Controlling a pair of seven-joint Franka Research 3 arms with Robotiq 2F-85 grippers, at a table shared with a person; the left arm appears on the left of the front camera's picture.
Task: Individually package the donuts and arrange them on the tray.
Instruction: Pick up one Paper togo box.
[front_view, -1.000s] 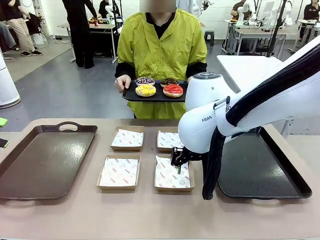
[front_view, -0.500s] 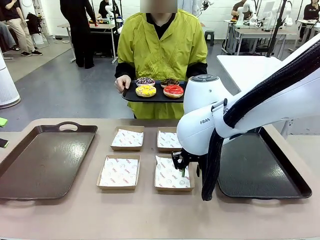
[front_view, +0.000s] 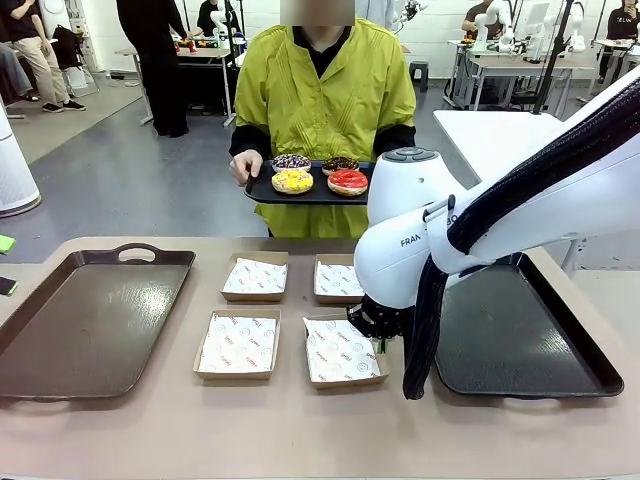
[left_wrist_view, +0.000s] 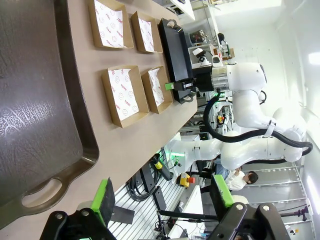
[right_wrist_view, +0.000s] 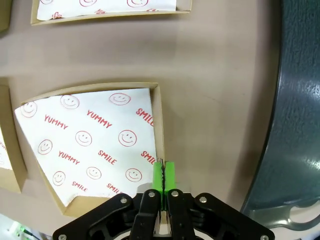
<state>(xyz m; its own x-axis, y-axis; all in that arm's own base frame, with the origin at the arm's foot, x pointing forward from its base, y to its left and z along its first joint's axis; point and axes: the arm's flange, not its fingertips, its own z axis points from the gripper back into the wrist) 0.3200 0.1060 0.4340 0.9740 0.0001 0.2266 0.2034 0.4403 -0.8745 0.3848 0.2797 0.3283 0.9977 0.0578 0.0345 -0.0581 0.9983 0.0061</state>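
The donuts (front_view: 318, 172), four glossy rings iced red, yellow, chocolate and dark with sprinkles, sat on a flat black serving tray (front_view: 258, 190) that a person held at twelve o'clock, beyond the tabletop (front_view: 300, 430). None was boxed yet, so the packaging looked barely begun. Four shallow square boxes (front_view: 238, 345) of brown cardboard, each lined with white paper printed with red smileys, lay in two rows at the tabletop's centre. The right pincer (right_wrist_view: 163, 174) was clamped on the thin right wall of the near-right box (front_view: 345, 352), its green pads pressed together around the card. The handled brown tray (front_view: 60, 330) at nine o'clock, with a leathery grain, and the dark tray (front_view: 520, 340) at three o'clock both lay bare. The left pincer (left_wrist_view: 165, 200) hung above the brown tray, fingers well apart.
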